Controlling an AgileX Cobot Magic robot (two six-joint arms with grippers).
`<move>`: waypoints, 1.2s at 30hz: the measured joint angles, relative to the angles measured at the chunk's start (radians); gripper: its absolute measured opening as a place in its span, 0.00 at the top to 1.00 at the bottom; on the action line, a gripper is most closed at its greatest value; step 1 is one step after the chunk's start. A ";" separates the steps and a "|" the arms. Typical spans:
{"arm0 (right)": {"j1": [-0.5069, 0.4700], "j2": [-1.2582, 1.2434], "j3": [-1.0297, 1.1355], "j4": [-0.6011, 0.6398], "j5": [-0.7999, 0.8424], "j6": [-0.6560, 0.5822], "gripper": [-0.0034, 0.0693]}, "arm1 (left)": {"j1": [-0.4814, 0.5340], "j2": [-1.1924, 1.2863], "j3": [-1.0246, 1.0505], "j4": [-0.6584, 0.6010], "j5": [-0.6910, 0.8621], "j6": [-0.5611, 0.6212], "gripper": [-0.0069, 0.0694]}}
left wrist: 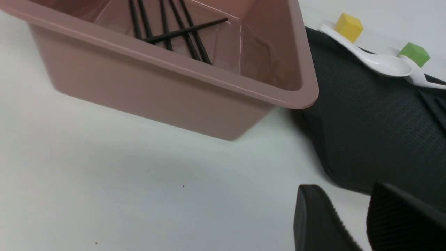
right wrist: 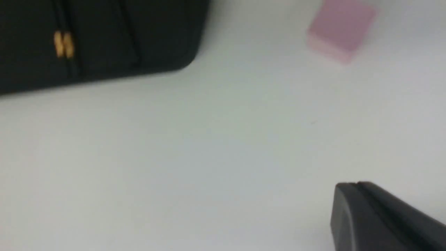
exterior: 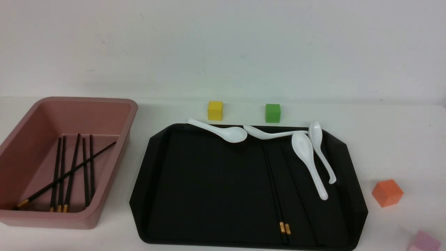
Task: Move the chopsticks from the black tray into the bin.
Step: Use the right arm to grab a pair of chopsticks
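Note:
The black tray [exterior: 209, 181] lies in the middle of the table. Two chopsticks [exterior: 275, 195] lie side by side on its right half, gold bands toward the near rim, with a third thin stick just to their right. The pink bin [exterior: 87, 101] stands to the tray's left and holds several chopsticks [exterior: 71, 170]. Neither gripper shows in the front view. My left gripper [left wrist: 343, 190] is open and empty, low over the table near the bin [left wrist: 156, 94] and the tray's corner [left wrist: 366, 122]. My right gripper [right wrist: 357, 184] is shut and empty over bare table, off the tray's near corner [right wrist: 156, 42].
Several white spoons [exterior: 308, 158] lie along the tray's far and right side. A yellow cube [exterior: 215, 110] and a green cube [exterior: 272, 113] stand behind the tray. An orange cube [exterior: 387, 192] and a pink cube [exterior: 423, 242] sit to its right.

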 joint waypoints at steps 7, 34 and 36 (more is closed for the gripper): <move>0.000 0.302 -0.142 0.298 0.100 -0.367 0.95 | 0.000 0.000 0.000 0.000 0.000 0.000 0.60; 0.462 1.115 -0.873 -0.057 0.001 0.100 0.56 | 0.000 0.000 0.000 -0.001 0.000 0.000 0.60; 0.463 1.154 -0.903 -0.053 -0.005 0.102 0.50 | 0.000 0.000 0.000 -0.001 0.000 0.000 0.60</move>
